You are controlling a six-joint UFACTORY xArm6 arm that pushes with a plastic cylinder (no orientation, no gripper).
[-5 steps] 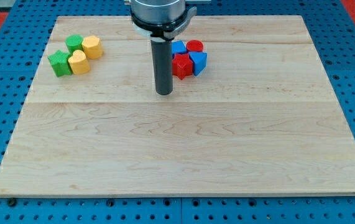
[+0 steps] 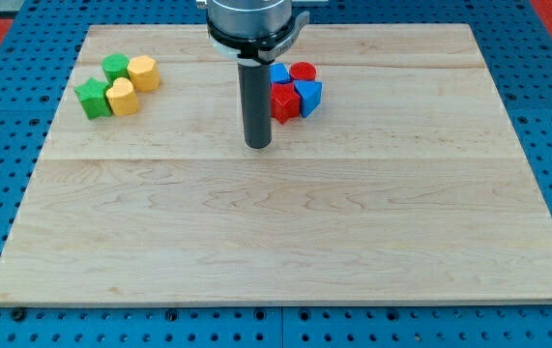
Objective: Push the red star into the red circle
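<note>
Red star (image 2: 283, 102) sits at upper centre, just below-left of the red circle (image 2: 302, 71). My tip (image 2: 258, 146), nothing held, lies lower-left; a push up-right is advised, avoiding the blue blocks (image 2: 308, 94).

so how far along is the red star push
Mostly done by the look of it: the red star sits packed in a cluster with the red circle just above and to its right, though actual contact is hard to confirm. In hand: my tip rests below-left of the star, apart from it. Left: at most a small nudge up-right to close any gap.
</note>
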